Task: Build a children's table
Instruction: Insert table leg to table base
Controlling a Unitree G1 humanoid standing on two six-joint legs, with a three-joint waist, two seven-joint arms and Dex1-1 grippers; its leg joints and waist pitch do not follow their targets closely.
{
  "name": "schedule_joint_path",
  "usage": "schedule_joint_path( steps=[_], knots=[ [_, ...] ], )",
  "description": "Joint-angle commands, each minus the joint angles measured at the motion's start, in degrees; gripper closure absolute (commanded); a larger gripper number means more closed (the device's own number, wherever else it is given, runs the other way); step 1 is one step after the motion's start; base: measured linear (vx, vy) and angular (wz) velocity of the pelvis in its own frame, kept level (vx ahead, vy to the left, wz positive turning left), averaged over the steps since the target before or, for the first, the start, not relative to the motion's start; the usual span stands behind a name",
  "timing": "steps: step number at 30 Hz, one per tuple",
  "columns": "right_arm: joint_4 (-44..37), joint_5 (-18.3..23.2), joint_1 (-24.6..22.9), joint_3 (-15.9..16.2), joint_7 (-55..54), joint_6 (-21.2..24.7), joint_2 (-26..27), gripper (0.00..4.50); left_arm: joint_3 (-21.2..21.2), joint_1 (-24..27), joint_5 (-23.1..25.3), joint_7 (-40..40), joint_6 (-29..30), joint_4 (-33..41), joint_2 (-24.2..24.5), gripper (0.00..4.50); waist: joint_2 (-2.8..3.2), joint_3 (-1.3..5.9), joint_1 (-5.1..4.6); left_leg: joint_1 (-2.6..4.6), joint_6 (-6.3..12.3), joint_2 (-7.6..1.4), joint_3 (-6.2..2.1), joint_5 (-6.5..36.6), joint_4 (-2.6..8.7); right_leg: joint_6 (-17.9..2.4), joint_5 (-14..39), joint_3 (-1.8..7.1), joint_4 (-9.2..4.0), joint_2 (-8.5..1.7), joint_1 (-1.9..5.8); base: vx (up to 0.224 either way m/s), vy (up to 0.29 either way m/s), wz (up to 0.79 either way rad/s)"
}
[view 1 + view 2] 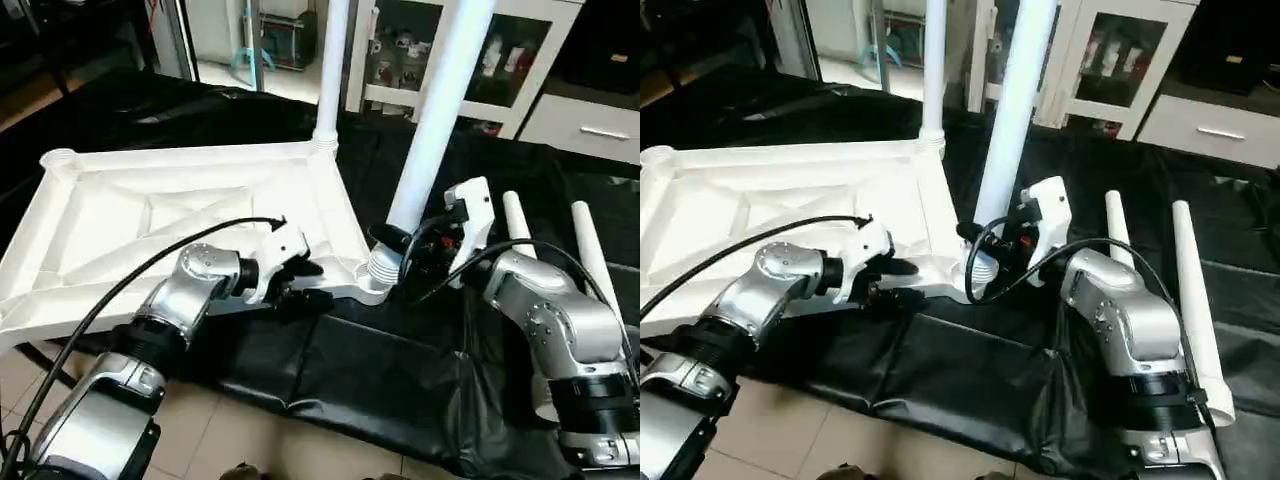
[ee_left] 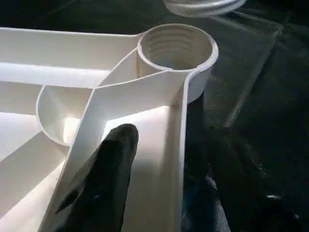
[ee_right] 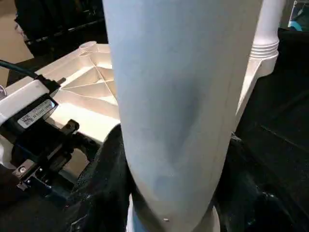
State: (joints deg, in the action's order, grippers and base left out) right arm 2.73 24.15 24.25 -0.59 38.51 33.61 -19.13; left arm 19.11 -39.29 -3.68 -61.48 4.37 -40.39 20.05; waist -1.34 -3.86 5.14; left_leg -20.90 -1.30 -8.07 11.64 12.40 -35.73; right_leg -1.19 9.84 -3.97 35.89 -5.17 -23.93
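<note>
**A:** So the setup: white cabinets with glass doors (image 1: pixel 500 60) along the back wall, and a worktop under a black cloth (image 1: pixel 330 370) taking up most of the view.

**B:** And the tabletop?

**A:** The tabletop (image 1: pixel 130 215) lies upside down on the robot's left side of the cloth, X-ribs facing up. One leg (image 1: pixel 331 70) is already standing upright in the far corner socket.

**B:** What's the big tube in the middle?

**A:** That's a second leg (image 1: pixel 440 120), slightly tilted, its threaded end right over the near corner socket (image 2: pixel 176 46). Honestly can't tell if the thread has caught yet. The right end effector (image 1: pixel 400 248) is clamped around it low down, just above the thread.

**B:** Left one?

**A:** The left end effector (image 1: pixel 300 282) pinches the tabletop's near rim just beside that socket, one black finger (image 2: pixel 104 179) inside against a rib, the other outside the rim.

**B:** Spare parts?

**A:** Two more legs (image 1: pixel 520 225) (image 1: pixel 592 250) lie side by side on the cloth, on the robot's right, behind the right arm.
</note>
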Motion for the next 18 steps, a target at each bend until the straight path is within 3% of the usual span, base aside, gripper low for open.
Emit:
schedule_joint_path(
  steps=[1,8,11,13,15,18],
  knots=[
    [-1.2,0.0,0.0,-0.1,0.0,0.3,-0.7,2.61,0.3,-0.9,0.5,-0.8,-0.4,-0.8,0.2,2.2,0.16,4.51,0.14,0.82,0.34,-5.11,-2.49,7.3,4.63,-14.4,8.0,3.4,-3.91,-5.02,3.54,0.0,0.0,0.0],
    [-1.4,-0.1,0.4,0.2,0.1,0.6,-0.8,2.61,0.7,-1.4,2.3,-1.2,-1.5,-3.5,0.0,2.66,0.05,4.41,0.13,0.87,0.15,-5.18,-2.53,7.8,4.71,-14.0,9.0,3.43,-4.05,-5.07,3.5,0.0,0.0,0.0],
    [-1.3,-0.3,0.5,0.4,0.2,0.5,-0.9,2.61,0.6,-1.4,2.5,-1.9,-1.3,-3.8,0.5,3.07,0.1,4.35,0.07,0.87,-0.14,-5.19,-2.57,8.4,4.78,-13.7,10.3,3.45,-4.23,-5.12,3.44,0.0,0.0,0.0],
    [-1.2,-0.3,0.6,0.4,0.3,0.5,-0.9,2.61,0.7,-1.2,2.6,-2.5,-1.1,-3.8,0.8,3.08,0.11,4.42,0.05,0.91,-0.2,-5.2,-2.57,8.2,4.77,-13.8,9.7,3.44,-4.12,-5.08,3.42,0.0,0.0,0.0],
    [-1.1,-0.3,0.7,0.4,0.4,0.4,-0.9,2.61,1.0,-0.9,2.8,-3.4,-0.7,-3.6,1.3,3.44,-0.02,4.41,0.0,0.85,-0.07,-5.19,-2.56,7.9,4.8,-13.9,9.1,3.44,-4.05,-5.03,3.44,0.0,0.0,0.0],
    [-0.9,-0.3,0.8,0.5,0.5,0.4,-1.0,2.61,1.4,-0.8,3.3,-4.5,-0.4,-3.4,1.8,3.49,0.02,4.42,-0.01,0.84,0.23,-5.21,-2.54,7.4,4.78,-14.1,8.5,3.43,-3.91,-5.08,3.44,0.0,0.0,0.0]
  ],
)
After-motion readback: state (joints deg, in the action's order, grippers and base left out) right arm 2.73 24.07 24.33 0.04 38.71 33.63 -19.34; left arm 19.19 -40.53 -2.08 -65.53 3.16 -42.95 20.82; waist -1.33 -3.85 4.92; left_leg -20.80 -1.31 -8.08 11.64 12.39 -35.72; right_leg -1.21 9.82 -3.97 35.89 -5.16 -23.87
